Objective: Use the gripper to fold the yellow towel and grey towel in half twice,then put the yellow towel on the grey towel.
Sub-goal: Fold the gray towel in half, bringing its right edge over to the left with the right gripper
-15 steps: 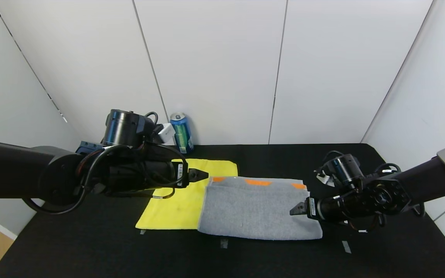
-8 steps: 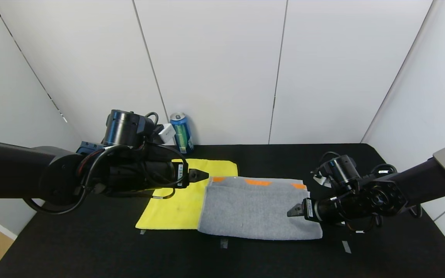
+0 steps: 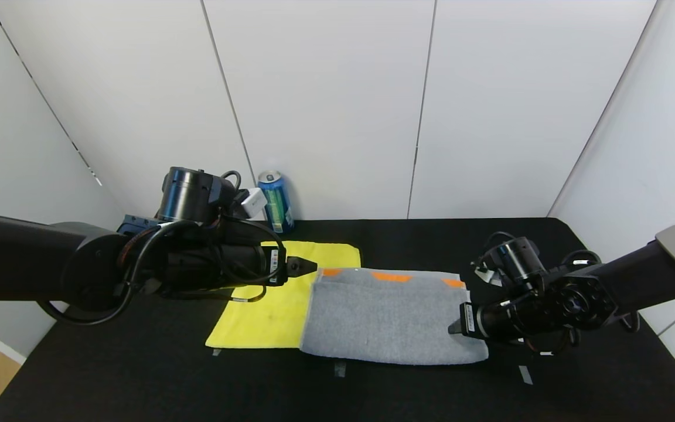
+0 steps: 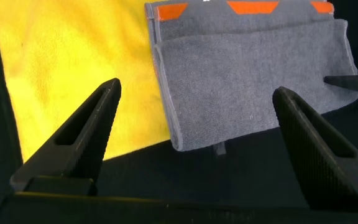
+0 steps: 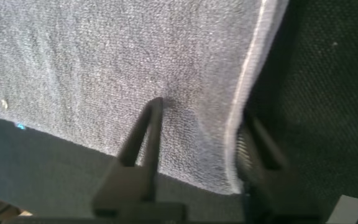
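The grey towel lies folded on the black table, with orange patches along its far edge, and also shows in the left wrist view. Its left side overlaps the yellow towel, which lies flat. My right gripper is low at the grey towel's near right corner. Its jaws are closing in on the cloth, one finger on top and the other at the light hem, with the gripper still closing, not yet pinching the cloth. My left gripper hovers open above where the two towels meet, holding nothing.
A blue can stands at the back of the table against the white wall. Small grey tape marks lie on the black table near the front edge. White panels wall in the back and both sides.
The right gripper stayed at the grey towel's right edge, and its jaws narrowed onto the cloth. The left arm has not moved.
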You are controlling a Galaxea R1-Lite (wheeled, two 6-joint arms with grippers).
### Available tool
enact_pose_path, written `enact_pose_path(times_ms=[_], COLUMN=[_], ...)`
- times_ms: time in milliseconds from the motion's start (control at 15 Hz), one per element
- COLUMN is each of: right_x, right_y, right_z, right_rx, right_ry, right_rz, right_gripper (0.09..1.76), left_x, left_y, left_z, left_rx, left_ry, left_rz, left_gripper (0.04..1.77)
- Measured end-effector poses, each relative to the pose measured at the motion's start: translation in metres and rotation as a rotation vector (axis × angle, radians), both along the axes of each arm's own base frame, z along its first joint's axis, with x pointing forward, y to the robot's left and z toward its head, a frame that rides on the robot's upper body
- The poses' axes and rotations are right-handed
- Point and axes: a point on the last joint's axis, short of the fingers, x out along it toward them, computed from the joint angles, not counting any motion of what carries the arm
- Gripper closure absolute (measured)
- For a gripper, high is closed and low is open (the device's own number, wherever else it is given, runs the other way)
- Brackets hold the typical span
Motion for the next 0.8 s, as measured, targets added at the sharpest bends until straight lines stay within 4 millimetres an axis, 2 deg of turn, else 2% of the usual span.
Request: enact_pose_path(times_ms=[67,133,600,800], right_x=[0.000,0.000,-0.001,-0.001], right_y=[0.000,0.000,-0.002,-0.012], right_z=[0.000,-0.001,-0.001,0.010], right_rx=[-0.006,-0.010,-0.009,0.001], right_ry=[-0.002,-0.002,0.006,-0.016], right_rz=[-0.004,-0.006,-0.014,-0.039], right_gripper=[1.76,1.71,1.71,1.71], left_x=[0.000,0.000,0.001,0.001], left_y=[0.000,0.000,0.001,0.001], left_z=[0.000,0.000,0.000,0.000], left_rx=[0.000,0.000,0.000,0.000], left_ry=[0.000,0.000,-0.001,0.000], left_rz=[0.000,0.001,0.003,0.003], left_gripper=[0.09,0.09,0.09,0.09])
